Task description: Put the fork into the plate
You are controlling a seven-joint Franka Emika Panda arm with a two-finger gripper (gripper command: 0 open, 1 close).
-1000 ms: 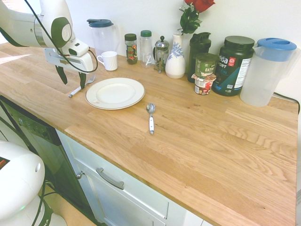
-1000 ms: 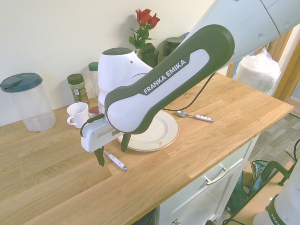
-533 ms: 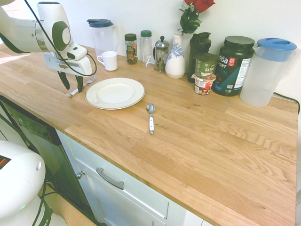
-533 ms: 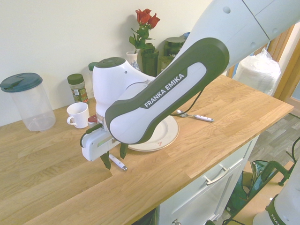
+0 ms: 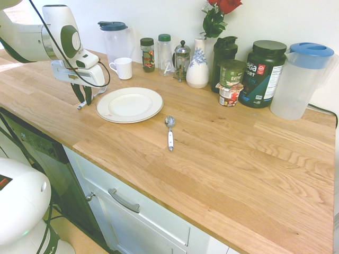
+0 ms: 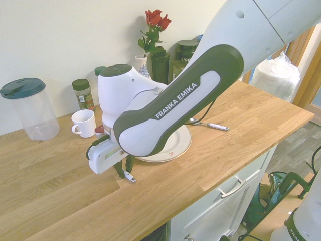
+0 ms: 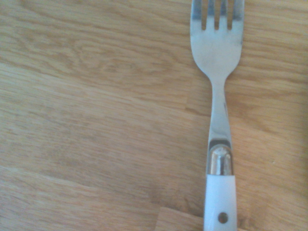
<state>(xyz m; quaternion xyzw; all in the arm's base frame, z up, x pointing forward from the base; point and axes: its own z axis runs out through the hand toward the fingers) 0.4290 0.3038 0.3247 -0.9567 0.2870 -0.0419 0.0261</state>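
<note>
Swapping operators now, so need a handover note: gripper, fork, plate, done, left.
Gripper: down at the fork's white handle, fingers close together; can't tell whether they grip it yet.
Fork: on the wooden counter, beside the plate, on the mug's side of it rather than the spoon's.
Plate: flat on the counter, nothing on it.
Spoon: across the plate from the fork, not part of the job.
Done: gripper brought to the fork.
Left: make sure of the grip, lift, carry over the plate, lower, let go.
</note>
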